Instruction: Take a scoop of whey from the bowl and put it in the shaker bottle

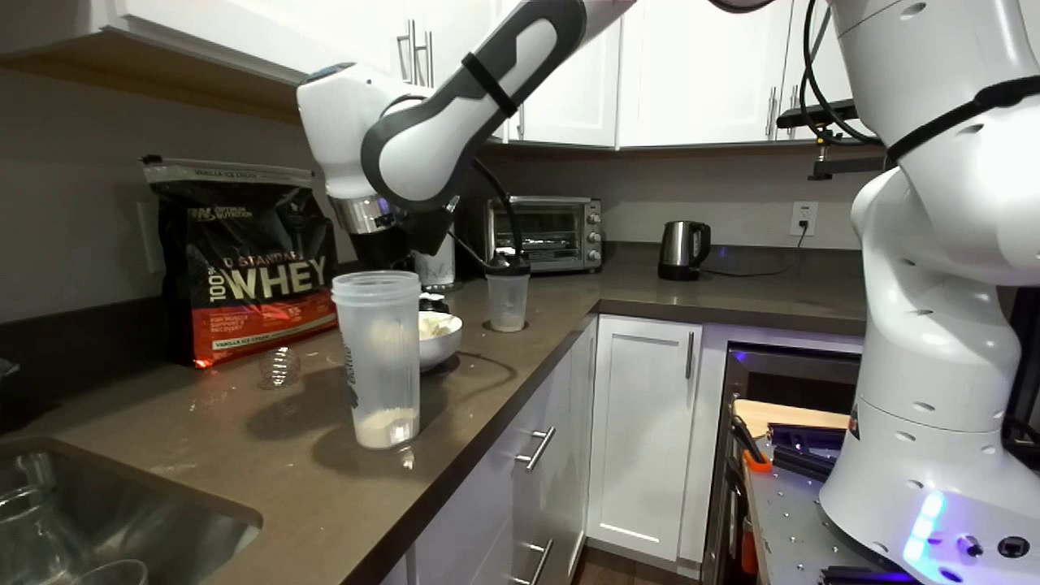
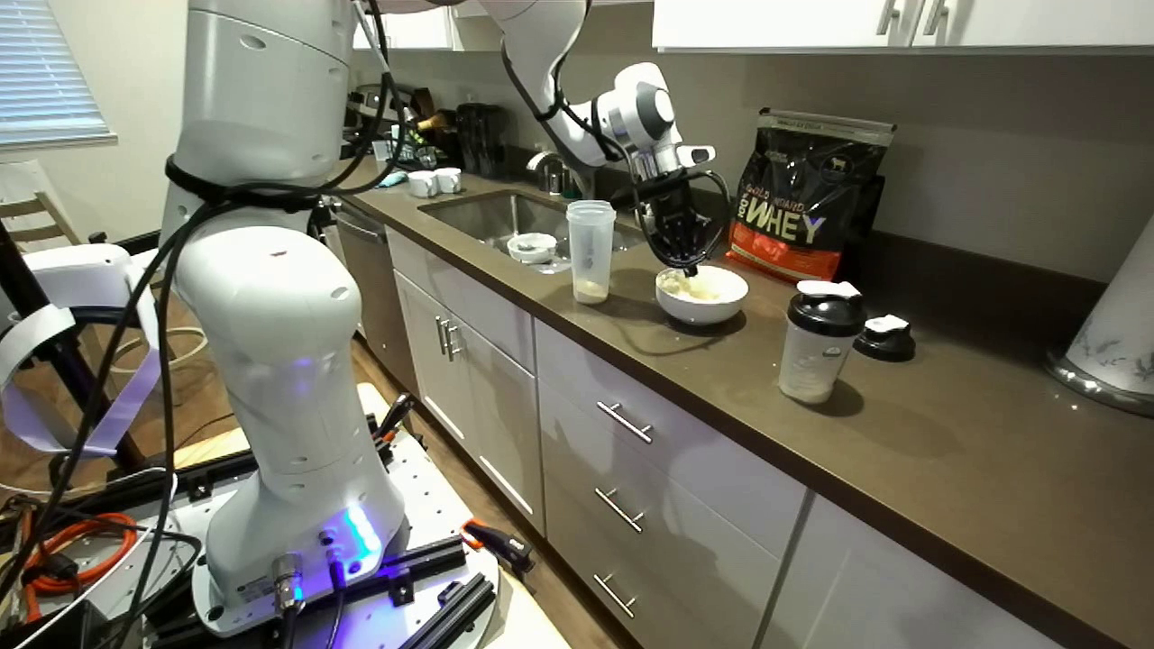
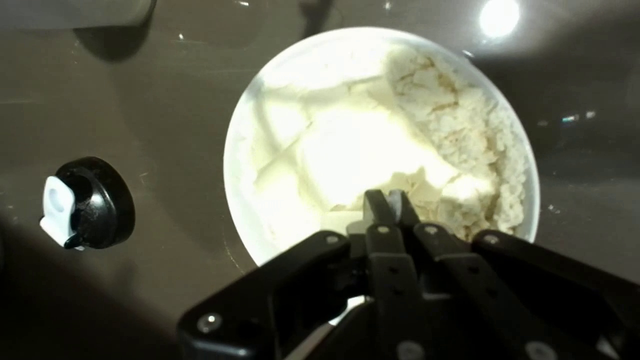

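The hand [image 3: 390,204] pinches the scoop [image 3: 395,204] over the bowl [image 2: 701,312] of whey [image 3: 345,140]; the shaker bottle [image 1: 376,349] holds some too.

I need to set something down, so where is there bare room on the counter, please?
Plenty between the lidded cup, the paper towel roll and the counter's front edge. Some between the sink and the bottle. Crowded around the bowl: gripper above, bottle and bag near.

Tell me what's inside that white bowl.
Pale powder, smooth in places, crumbly in others. The gripper covers part of the bowl in the wrist view; what lies beneath can't be seen.
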Robot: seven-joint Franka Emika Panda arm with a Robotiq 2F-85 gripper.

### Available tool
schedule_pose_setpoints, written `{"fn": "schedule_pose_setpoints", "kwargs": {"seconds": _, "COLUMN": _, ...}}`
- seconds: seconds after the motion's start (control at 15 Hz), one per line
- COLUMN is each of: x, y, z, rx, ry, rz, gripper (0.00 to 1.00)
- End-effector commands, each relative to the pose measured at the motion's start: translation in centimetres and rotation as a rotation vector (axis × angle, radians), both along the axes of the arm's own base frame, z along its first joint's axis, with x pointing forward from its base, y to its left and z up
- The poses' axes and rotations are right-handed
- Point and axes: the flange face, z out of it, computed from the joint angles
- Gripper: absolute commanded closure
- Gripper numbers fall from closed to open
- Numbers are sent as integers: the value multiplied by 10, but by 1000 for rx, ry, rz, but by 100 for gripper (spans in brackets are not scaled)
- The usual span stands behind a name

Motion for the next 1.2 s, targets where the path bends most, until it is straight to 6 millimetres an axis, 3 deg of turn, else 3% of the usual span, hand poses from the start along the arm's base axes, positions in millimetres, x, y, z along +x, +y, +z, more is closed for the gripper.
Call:
{"fn": "schedule_pose_setpoints", "kwargs": {"seconds": 0.0, "x": -6, "y": 0, "z": -3, "rx": 62, "ry": 46, "rz": 47, "gripper": 99}}
{"fn": "schedule_pose_setpoints", "kwargs": {"seconds": 0.53, "x": 0, "y": -28, "z": -6, "rx": 116, "ry": 115, "rz": 113, "gripper": 99}}
{"fn": "schedule_pose_setpoints", "kwargs": {"seconds": 1.13, "x": 0, "y": -46, "z": -8, "rx": 253, "ry": 182, "rz": 16, "gripper": 99}}
